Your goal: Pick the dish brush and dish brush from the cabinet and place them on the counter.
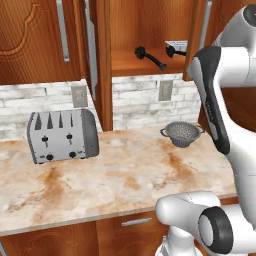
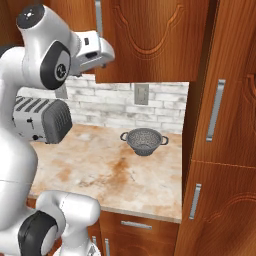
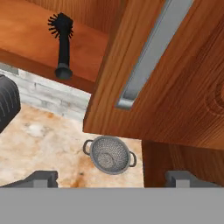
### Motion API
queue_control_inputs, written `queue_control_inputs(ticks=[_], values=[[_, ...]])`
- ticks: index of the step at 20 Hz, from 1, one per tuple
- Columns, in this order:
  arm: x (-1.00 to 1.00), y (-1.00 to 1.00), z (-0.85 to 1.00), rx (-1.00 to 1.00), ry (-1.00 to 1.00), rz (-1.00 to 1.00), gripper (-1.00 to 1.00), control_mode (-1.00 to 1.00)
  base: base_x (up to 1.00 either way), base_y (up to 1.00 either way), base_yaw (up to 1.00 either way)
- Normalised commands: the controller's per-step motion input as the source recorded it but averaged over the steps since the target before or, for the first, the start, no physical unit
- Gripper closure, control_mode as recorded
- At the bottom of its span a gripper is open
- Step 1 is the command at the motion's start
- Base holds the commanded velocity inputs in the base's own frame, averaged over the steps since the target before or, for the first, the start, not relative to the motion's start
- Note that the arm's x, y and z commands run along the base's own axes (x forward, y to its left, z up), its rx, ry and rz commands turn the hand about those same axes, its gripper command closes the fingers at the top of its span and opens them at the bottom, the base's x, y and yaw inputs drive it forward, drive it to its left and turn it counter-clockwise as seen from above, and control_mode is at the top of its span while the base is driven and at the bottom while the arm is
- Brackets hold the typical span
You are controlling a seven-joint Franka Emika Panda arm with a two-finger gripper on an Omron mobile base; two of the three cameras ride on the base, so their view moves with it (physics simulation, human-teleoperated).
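Observation:
One dish brush [image 1: 150,57] [image 3: 63,41] lies on the wooden shelf [image 1: 127,65] of the open cabinet, its bristly head toward the back. A second black dish brush [image 1: 174,50] lies further right on the same shelf, partly hidden by the door edge. My gripper [image 3: 112,178] is open with nothing between its fingers. It hangs above the counter [image 1: 125,175], in front of the lower part of the cabinet's open door [image 3: 175,87], apart from both brushes. In the right base view the white hand [image 2: 97,50] sits close against that door [image 2: 150,40].
A silver toaster [image 1: 62,135] stands at the counter's back left. A metal mesh colander [image 1: 182,134] [image 3: 109,154] sits at the back right, below my hand. A white and blue box-like thing lies on the shelf behind the second brush. The door's long silver handle [image 3: 148,57] runs close by.

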Motion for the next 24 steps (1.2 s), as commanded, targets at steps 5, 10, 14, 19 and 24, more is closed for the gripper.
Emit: queue_control_inputs(ticks=[5, 10, 14, 19, 24], values=[[-0.16, 0.51, 0.13, -0.21, 0.06, -0.05, -1.00, -1.00, 0.00, 0.00, 0.00], [-0.16, 0.51, 0.11, -0.18, 0.05, -0.04, -1.00, -1.00, 0.00, 0.00, 0.00], [0.00, 0.45, 0.02, -0.16, 0.10, -0.01, -1.00, -1.00, 0.00, 0.00, 0.00], [0.27, 0.32, 0.00, -0.14, 0.15, 0.00, -1.00, -1.00, 0.00, 0.00, 0.00], [0.27, 0.12, 0.06, -0.17, 0.11, 0.00, -1.00, -1.00, 0.00, 0.00, 0.00]])
